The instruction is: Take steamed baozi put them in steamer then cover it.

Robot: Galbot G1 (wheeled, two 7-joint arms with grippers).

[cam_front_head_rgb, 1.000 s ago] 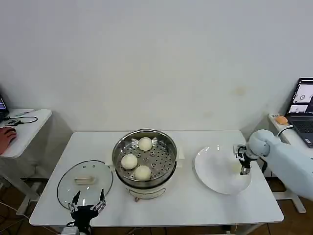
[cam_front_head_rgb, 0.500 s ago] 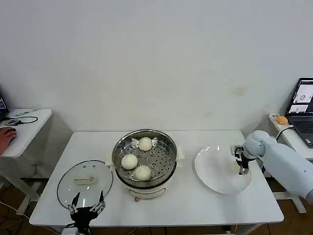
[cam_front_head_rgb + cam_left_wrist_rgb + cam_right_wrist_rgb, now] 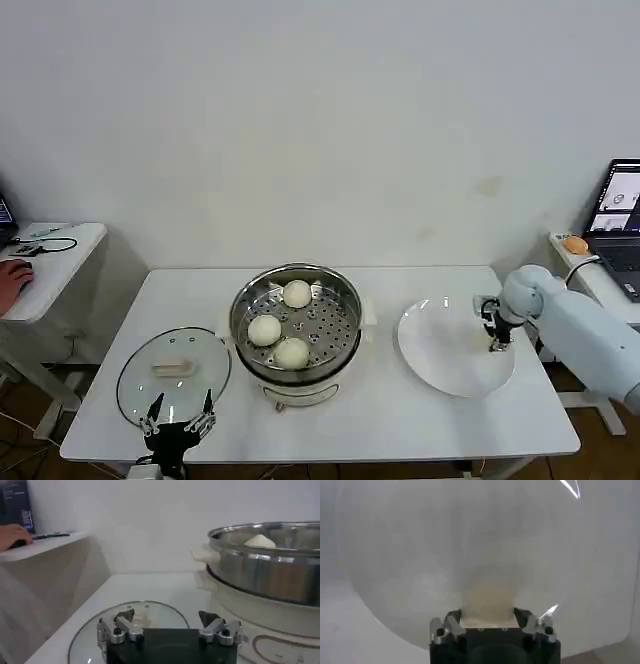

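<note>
Three steamed baozi (image 3: 292,352) lie on the perforated tray of the steamer (image 3: 345,290) at the table's middle; one of them (image 3: 260,541) peeks over the steamer's steel wall (image 3: 265,575). My right gripper (image 3: 495,335) hangs over the white plate (image 3: 440,350), shut on a fourth baozi (image 3: 487,600) that fills the gap between the fingers of this gripper (image 3: 488,617). The cover (image 3: 172,375), a glass lid, lies flat on the table left of the steamer. My left gripper (image 3: 178,425) waits open at the lid's near edge, above the glass cover (image 3: 145,612).
A small side table stands at the far left with a person's hand (image 3: 12,275) resting on it. At the far right a stand carries a laptop (image 3: 622,225) and an orange object (image 3: 575,243). Bare tabletop lies between steamer and plate.
My right gripper has stayed at about the same spot over the plate with the baozi between its fingers. The left arm has stayed put.
</note>
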